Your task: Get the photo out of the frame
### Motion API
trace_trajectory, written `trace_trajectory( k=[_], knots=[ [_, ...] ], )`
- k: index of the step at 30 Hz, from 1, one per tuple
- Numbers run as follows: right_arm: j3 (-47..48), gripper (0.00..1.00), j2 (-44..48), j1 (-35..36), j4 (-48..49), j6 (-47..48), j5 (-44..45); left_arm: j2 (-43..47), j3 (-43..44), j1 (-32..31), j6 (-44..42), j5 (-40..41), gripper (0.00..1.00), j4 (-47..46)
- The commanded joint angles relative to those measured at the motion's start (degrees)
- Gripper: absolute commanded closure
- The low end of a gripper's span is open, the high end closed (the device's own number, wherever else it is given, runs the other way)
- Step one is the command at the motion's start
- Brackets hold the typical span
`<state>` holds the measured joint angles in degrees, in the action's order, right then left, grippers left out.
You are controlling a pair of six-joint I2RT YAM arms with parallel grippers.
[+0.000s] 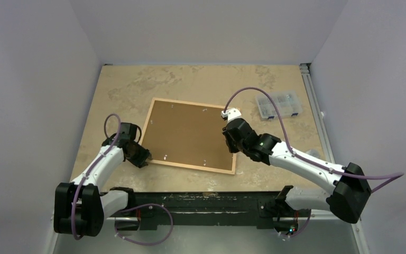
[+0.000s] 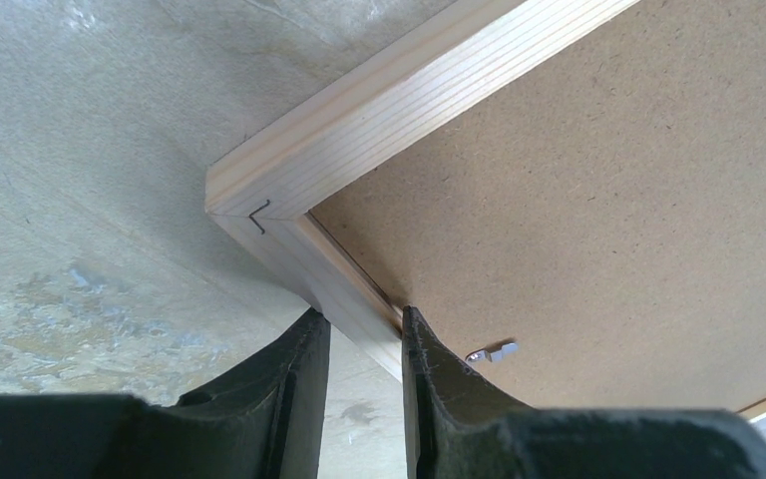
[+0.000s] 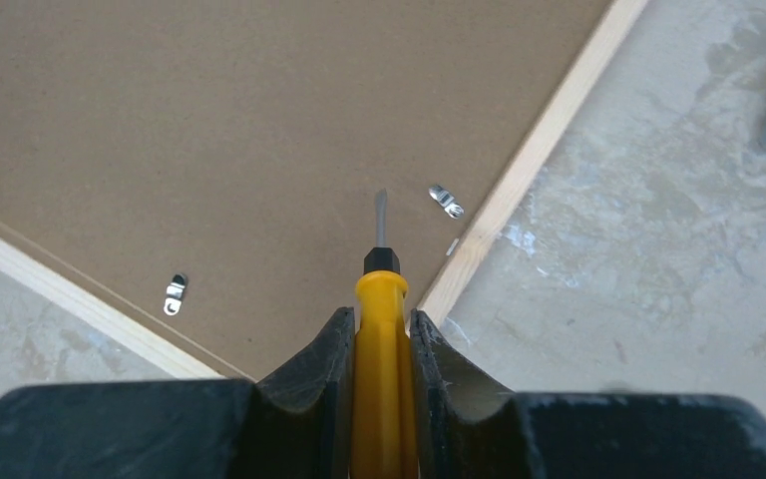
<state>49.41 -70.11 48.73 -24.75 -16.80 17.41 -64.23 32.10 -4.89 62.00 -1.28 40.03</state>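
Note:
The frame [image 1: 146,125] lies face down on the table, its light wood rails around a brown backing board [image 1: 187,133]. The photo is hidden under that board. My left gripper [image 1: 139,156] is at the near-left corner. In the left wrist view its fingers [image 2: 419,344] straddle the frame rail [image 2: 359,299], one against the outer edge and one against the inner edge, shut on it. My right gripper [image 3: 379,319] is shut on a yellow-handled screwdriver [image 3: 382,299]. The blade tip [image 3: 381,200] points over the board beside a metal clip [image 3: 446,201] near the right rail [image 3: 529,160].
A second metal clip [image 3: 176,292] sits on the board near the other rail, and one more [image 2: 494,351] beside my left fingers. A clear compartment box [image 1: 278,104] stands at the back right. A metal track [image 1: 313,106] runs along the table's right edge.

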Motion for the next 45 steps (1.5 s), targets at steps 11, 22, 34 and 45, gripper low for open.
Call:
trace_trajectory(
  k=[11, 22, 34, 45],
  knots=[
    [-4.77, 1.00, 8.49, -7.12, -5.81, -12.51, 18.37, 6.88, 7.20, -0.21, -4.64, -3.74, 0.29, 7.51],
    [-7.74, 1.00, 10.12, -27.20, -2.89, -16.22, 11.63, 11.76, 19.83, -0.21, -21.94, -12.17, 0.30, 8.58],
    [-12.20, 1.00, 7.01, -36.91, 9.25, -14.45, 12.66, 11.40, 25.35, -0.30, -27.91, -33.99, 0.30, -6.06],
    [-11.50, 0.97, 0.93, -37.40, 6.36, -19.92, 30.45, 10.08, 21.16, -1.09, -33.45, -30.13, 0.32, -6.79]
  ],
)
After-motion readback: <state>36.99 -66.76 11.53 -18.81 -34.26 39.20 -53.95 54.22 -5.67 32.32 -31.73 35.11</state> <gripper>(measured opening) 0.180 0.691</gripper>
